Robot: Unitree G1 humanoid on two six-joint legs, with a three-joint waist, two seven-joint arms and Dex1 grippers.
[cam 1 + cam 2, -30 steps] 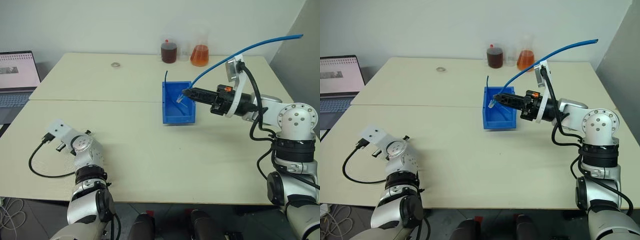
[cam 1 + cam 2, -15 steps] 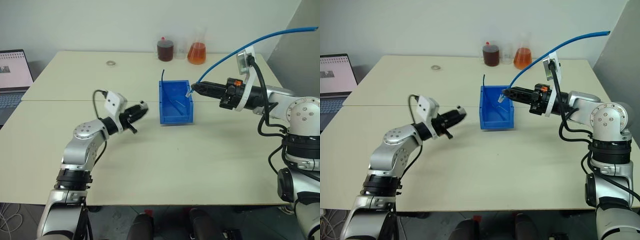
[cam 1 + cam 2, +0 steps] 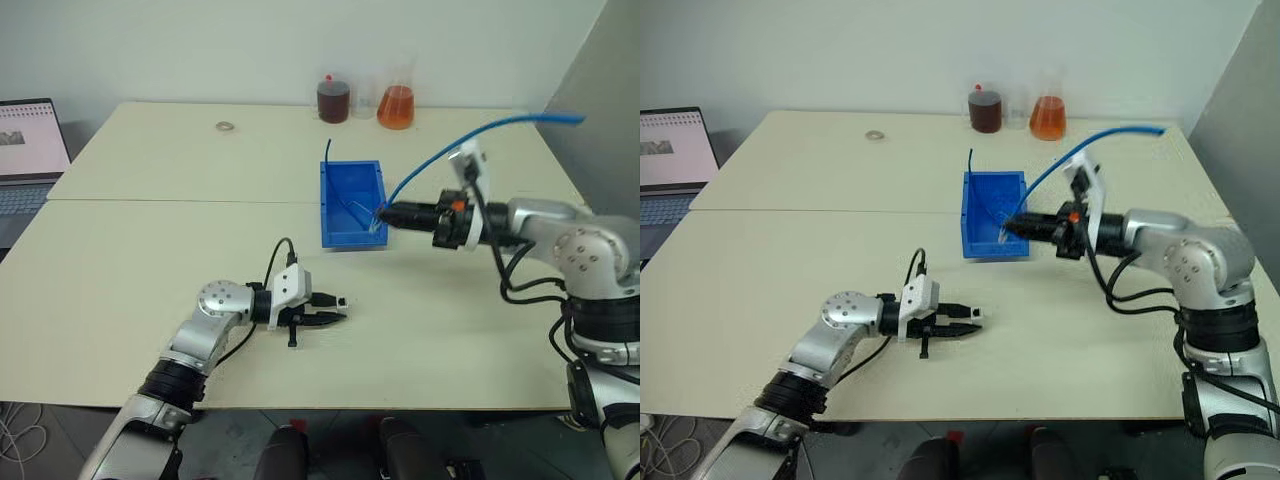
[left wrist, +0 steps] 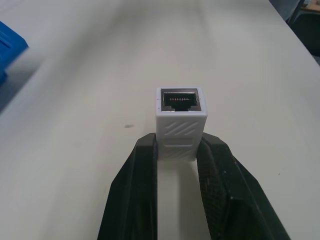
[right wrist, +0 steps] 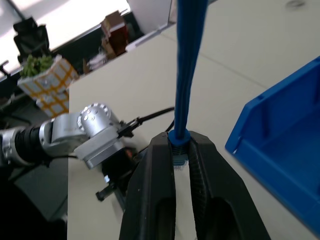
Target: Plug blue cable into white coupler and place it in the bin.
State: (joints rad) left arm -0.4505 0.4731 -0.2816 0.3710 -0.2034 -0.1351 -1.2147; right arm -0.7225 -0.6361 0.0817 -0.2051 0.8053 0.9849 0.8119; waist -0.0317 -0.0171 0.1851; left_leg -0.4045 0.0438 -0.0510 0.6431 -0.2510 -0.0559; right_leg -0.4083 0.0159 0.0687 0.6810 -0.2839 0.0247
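Note:
My left gripper [image 3: 333, 311] lies low over the front middle of the table, pointing right, shut on the white coupler [image 4: 180, 120]. The coupler's open socket faces away from the fingers [image 4: 142, 185]. My right gripper [image 3: 386, 214] hovers by the right front corner of the blue bin [image 3: 350, 238], pointing left, shut on the plug end of the blue cable [image 3: 470, 133]. From there the cable arcs up and off to the right; in the right wrist view the blue cable [image 5: 187, 75] rises from between the fingers. A clear gap separates the two grippers.
A thin dark wire [image 3: 328, 152] sticks up from the bin's far left corner. Two flasks of dark [image 3: 333, 101] and orange [image 3: 396, 106] liquid stand at the table's back edge. A small ring [image 3: 225, 126] lies back left, and a laptop [image 3: 30, 140] sits far left.
My left arm has swung from the table's left side to the front middle, and its gripper now points right. The right gripper has sunk a little, still holding the cable.

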